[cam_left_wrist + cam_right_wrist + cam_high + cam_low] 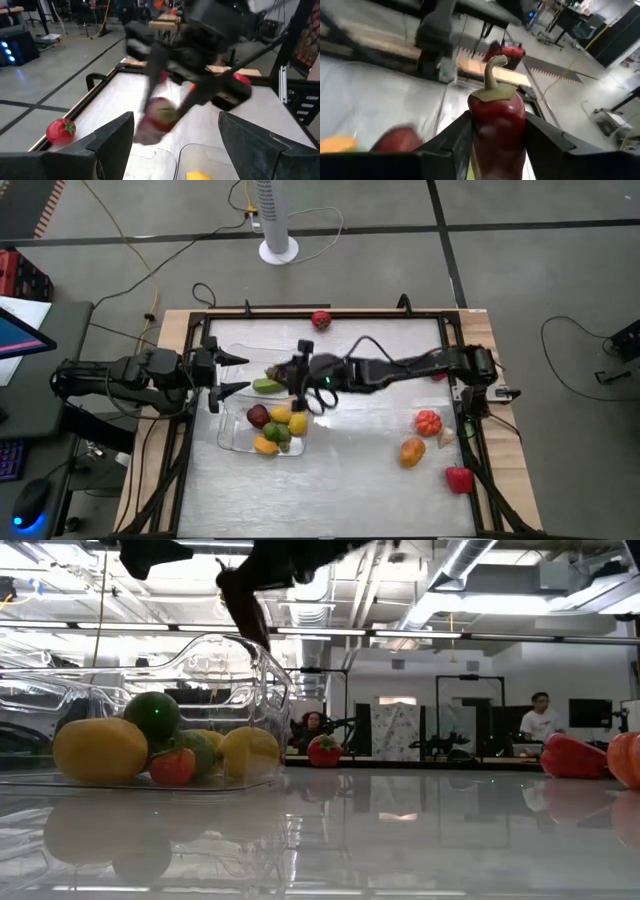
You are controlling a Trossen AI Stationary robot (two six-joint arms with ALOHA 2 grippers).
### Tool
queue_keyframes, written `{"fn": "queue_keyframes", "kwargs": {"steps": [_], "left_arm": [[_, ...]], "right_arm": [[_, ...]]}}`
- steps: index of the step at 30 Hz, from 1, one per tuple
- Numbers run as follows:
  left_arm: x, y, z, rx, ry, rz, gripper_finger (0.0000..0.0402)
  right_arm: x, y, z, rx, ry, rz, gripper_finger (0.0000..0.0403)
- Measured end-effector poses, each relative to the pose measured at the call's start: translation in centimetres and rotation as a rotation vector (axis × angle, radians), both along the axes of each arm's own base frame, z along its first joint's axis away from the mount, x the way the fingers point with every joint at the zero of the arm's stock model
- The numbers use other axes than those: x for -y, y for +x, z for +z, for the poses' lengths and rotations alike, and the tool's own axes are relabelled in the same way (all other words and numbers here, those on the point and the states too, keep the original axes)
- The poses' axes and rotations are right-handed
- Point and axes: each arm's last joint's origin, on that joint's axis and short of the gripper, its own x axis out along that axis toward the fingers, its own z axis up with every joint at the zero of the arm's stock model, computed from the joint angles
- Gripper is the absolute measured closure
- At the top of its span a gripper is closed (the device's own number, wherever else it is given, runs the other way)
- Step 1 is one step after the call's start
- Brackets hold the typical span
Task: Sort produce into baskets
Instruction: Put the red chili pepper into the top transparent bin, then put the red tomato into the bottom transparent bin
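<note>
My right gripper (pixel 292 376) reaches from the table's right side to the middle and is shut on a red pepper (pixel 497 117) with an olive stem. It hangs above the two clear baskets. The near basket (pixel 228 442) holds several produce pieces, yellow, green, dark red and orange (pixel 150 745). The far basket (pixel 215 652) stands behind it. A green piece (pixel 266 386) lies just under the gripper. My left gripper (pixel 228 374) waits open at the table's left edge, its fingers (pixel 112 137) pointing toward the held pepper (pixel 160 114). My right gripper pinches the pepper's body (pixel 479 131) between its two fingers, one on each side. The fingers come nearly level from the table's right side. The pepper's shoulder and stem (pixel 492 70) stick out past the fingertips, toward the left arm. The pepper is lifted clear of table and baskets.
A red tomato (pixel 320 320) lies at the far edge. At the right lie an orange-red piece (pixel 428 421), an orange-yellow one (pixel 412 451), a whitish one (pixel 445 437) and a red pepper (pixel 459 478). Bare table shows in the middle near part (pixel 350 480).
</note>
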Motion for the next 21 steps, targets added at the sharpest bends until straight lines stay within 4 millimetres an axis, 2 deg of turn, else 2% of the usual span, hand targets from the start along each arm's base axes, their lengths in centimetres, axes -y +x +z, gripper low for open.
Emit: {"fn": "queue_keyframes", "kwargs": {"steps": [4,7,10,15,21], "left_arm": [[0.0,0.1,0.0,-0.003,0.006,-0.001,0.0127],[0.0,0.1,0.0,-0.001,0.011,-0.003,0.0127],[0.0,0.0,0.0,0.0,0.011,-0.002,0.0127],[0.0,0.0,0.0,0.002,0.011,-0.002,0.0127],[0.0,0.0,0.0,0.003,0.005,0.0,0.0127]], "right_arm": [[2.3,0.0,-0.9,-0.041,0.088,-0.038,0.0158],[3.3,-0.2,-0.6,-0.03,0.145,-0.044,0.012],[3.5,-0.9,-0.6,-0.101,0.142,-0.078,0.0092],[4.6,-2.9,0.0,-0.222,0.06,-0.291,0.0078],[9.4,-3.4,-1.7,-0.302,0.115,-0.378,0.0076]]}}
